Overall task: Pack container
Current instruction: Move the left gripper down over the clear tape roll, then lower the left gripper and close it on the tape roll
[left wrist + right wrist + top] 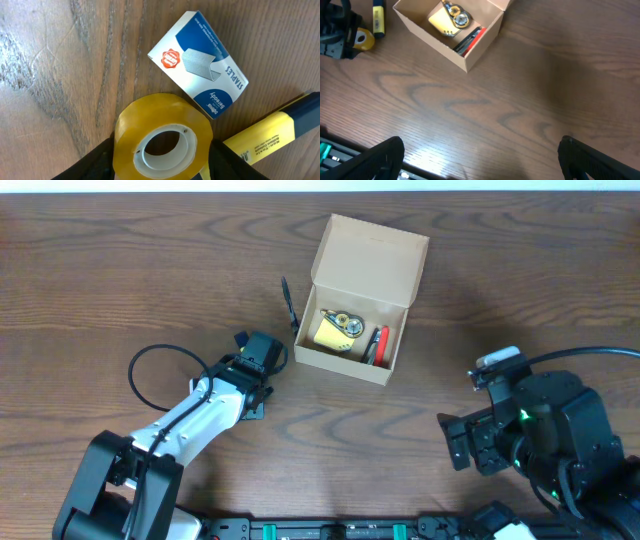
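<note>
Your left claw [162, 162] sat low over the tape roll [150, 112], which lay flat on the table [120, 260] with its core facing up. The dark fingers [85, 167] stood against both sides of the roll, so I judged it gripped, though it was not yet lifted off the wood. The staples box [200, 65] and the yellow marker [270, 135] lay just beside the roll, untouched.

The container [345, 367] stood mid-table, mouth up, its lid flap thrown back on the far side. From your left claw it lay to the far right and near, with its near-left corner the closest part. Its long axis ran left to right, a little skewed, the right end nearer to you. Inside, the yellow pad [330, 335] filled the left half with some metal bits [345, 323] on top, and the pens [378, 345] lay along the right wall. The free floor looked scant, so the roll would likely have to land on top of the pad.

Your right claw [480, 165] hung wide and empty over bare wood at the near right, well apart from the container. The left arm was plainly the nearer one, and the carry called for a lift, then a short travel far and right over the near wall.
</note>
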### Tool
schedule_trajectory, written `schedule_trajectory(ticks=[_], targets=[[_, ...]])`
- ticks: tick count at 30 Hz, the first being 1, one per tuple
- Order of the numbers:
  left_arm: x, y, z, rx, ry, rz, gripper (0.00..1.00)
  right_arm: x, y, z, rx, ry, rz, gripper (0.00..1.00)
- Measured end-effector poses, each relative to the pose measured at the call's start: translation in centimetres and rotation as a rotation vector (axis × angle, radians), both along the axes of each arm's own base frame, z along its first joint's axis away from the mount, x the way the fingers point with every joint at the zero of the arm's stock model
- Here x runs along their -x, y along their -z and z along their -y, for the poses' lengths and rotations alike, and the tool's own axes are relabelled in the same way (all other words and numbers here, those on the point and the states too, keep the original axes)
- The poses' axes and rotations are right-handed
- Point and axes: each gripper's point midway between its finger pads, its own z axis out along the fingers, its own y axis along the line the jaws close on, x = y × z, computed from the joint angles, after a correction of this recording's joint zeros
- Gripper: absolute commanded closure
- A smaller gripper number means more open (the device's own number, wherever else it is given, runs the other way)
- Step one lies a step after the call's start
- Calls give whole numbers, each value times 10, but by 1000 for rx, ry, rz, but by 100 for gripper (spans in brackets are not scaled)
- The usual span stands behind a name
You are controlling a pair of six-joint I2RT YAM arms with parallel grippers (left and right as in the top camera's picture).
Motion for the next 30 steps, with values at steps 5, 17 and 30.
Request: schedule_trajectory(ticks=[5,17,30], targets=[[0,0,1,2,5,-2,50,0,0,0,0,0,0,1],[-8,-26,-2,44,102,58,93,0,0,0,0,0,0,1],[-9,-67,-13,13,210,155,32,0,0,0,0,0,0,1]])
